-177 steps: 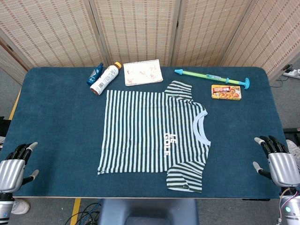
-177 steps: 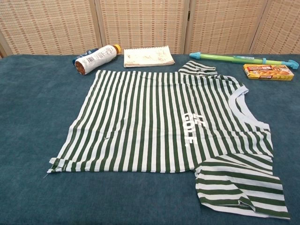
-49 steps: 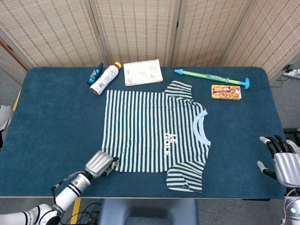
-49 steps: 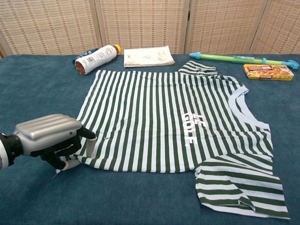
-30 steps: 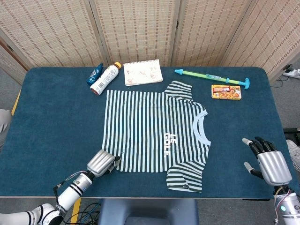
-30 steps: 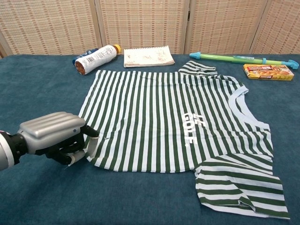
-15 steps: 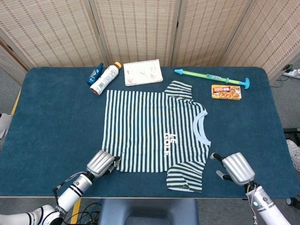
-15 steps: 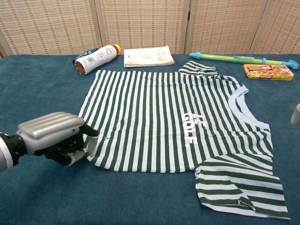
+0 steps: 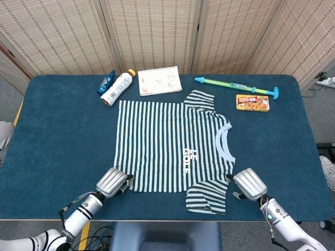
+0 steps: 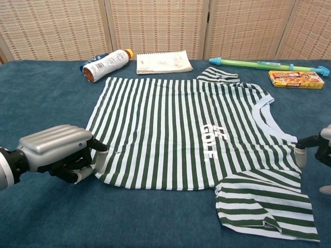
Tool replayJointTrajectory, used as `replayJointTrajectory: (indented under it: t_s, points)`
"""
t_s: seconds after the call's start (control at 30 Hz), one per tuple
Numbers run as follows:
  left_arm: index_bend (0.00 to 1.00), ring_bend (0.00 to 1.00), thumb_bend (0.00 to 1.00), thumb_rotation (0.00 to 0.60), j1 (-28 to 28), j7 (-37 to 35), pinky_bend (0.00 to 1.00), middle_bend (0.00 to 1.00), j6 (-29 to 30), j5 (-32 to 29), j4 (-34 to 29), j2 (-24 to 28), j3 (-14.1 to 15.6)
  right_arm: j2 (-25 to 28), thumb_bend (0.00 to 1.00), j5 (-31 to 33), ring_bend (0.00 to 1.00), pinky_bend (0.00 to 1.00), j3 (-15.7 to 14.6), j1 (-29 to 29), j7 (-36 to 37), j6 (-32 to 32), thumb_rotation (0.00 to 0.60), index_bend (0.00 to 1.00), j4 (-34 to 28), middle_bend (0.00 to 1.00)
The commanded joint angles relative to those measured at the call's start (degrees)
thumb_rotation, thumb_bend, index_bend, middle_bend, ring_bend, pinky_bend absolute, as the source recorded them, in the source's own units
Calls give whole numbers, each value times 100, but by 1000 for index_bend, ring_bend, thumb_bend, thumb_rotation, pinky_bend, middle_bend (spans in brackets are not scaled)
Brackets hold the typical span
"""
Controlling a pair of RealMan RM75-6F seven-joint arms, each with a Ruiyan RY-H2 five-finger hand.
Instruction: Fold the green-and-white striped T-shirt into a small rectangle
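The green-and-white striped T-shirt point(image 9: 170, 149) lies flat on the blue table, collar to the right, hem to the left point(image 10: 176, 132). My left hand point(image 9: 111, 183) pinches the near hem corner; in the chest view that hand point(image 10: 57, 151) has its fingers curled around the slightly lifted cloth edge. My right hand point(image 9: 248, 184) sits just right of the near sleeve point(image 9: 207, 197), by the shoulder. In the chest view only the fingers point(image 10: 306, 142) of the right hand point(image 10: 318, 147) show at the right border, spread, their tips at the shoulder seam with no cloth in them.
Along the far edge lie a white bottle point(image 9: 118, 88), a blue bottle point(image 9: 105, 82), a notebook point(image 9: 160, 80), a green-and-blue water gun point(image 9: 235, 86) and an orange box point(image 9: 253, 102). The table's near edge point(image 9: 167, 219) runs just below both hands.
My right hand has come in from the table's right edge to the shirt's near shoulder. The left hand has come down to the hem corner and closed on it.
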Motion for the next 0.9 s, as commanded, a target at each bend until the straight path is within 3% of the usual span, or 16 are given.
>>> replayJointTrajectory:
  t_s: [0.03,0.9]
  points:
    - [608,897,534,600,2,8,1000,959,2,-10,-2,-2,-5,-116,161,41,989,1000,3,121,59,-121,600,453,150,901]
    - [605,897,534,600,-18,94,1000,959,-81,-146,2,-27,-32,-564,187,162,989,1000,-62,605,106,-354,600,467,548,910]
